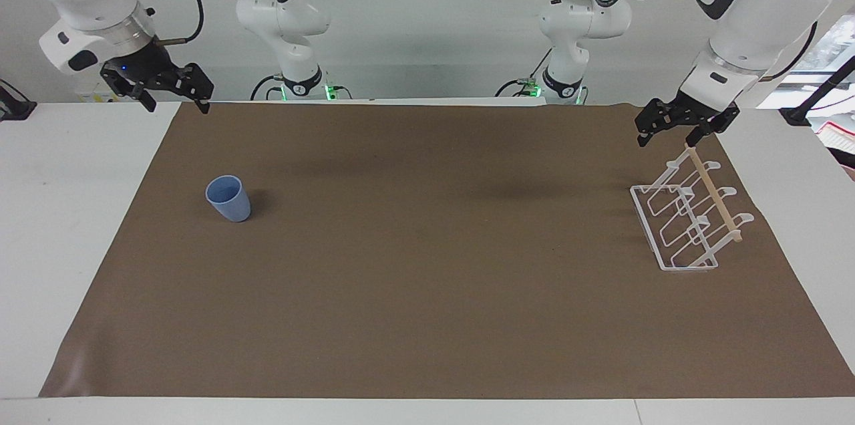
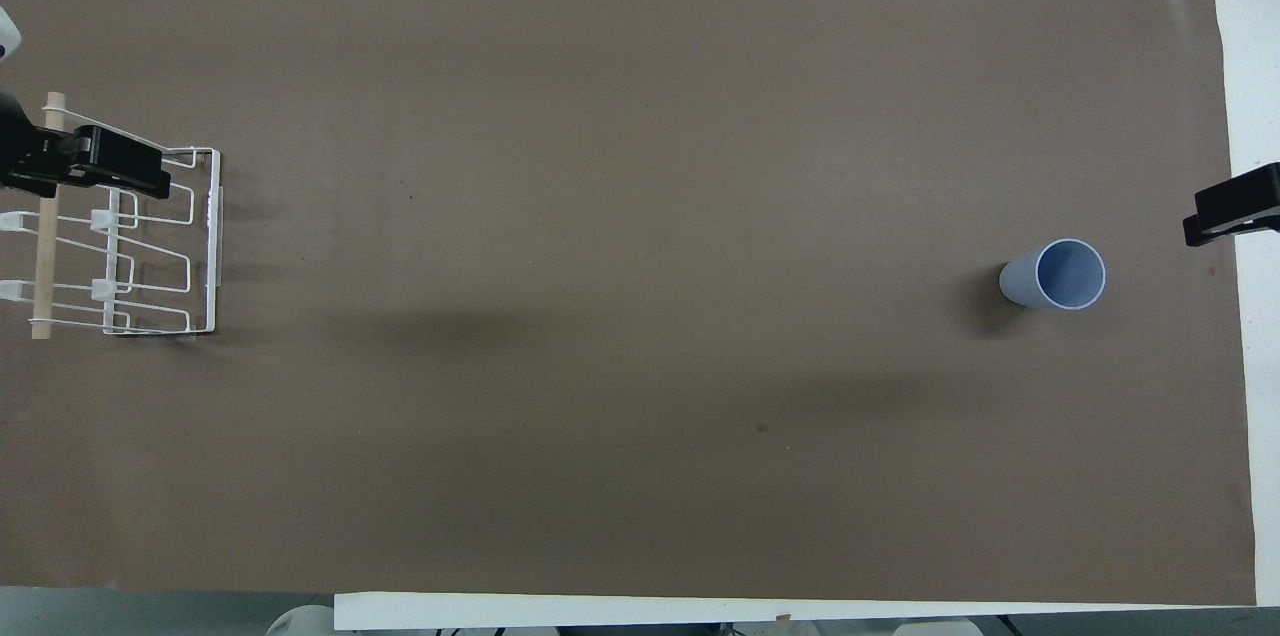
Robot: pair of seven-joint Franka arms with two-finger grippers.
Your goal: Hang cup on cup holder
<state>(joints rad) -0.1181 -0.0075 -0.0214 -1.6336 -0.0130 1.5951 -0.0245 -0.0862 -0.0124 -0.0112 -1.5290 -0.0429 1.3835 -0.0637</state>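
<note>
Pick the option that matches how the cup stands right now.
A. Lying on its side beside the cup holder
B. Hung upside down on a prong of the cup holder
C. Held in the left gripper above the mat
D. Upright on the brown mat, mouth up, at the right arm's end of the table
D: the cup stands mouth up on the brown mat, apart from the cup holder at the left arm's end.

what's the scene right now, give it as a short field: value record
cup: light-blue cup upright, mouth up, on the brown mat, toward the right arm's end
cup holder: white wire cup holder on the mat, toward the left arm's end, nothing on it
left gripper: left gripper in the air over the cup holder
right gripper: right gripper raised over the table's edge, holding nothing
task state: cup not yet hung
</note>
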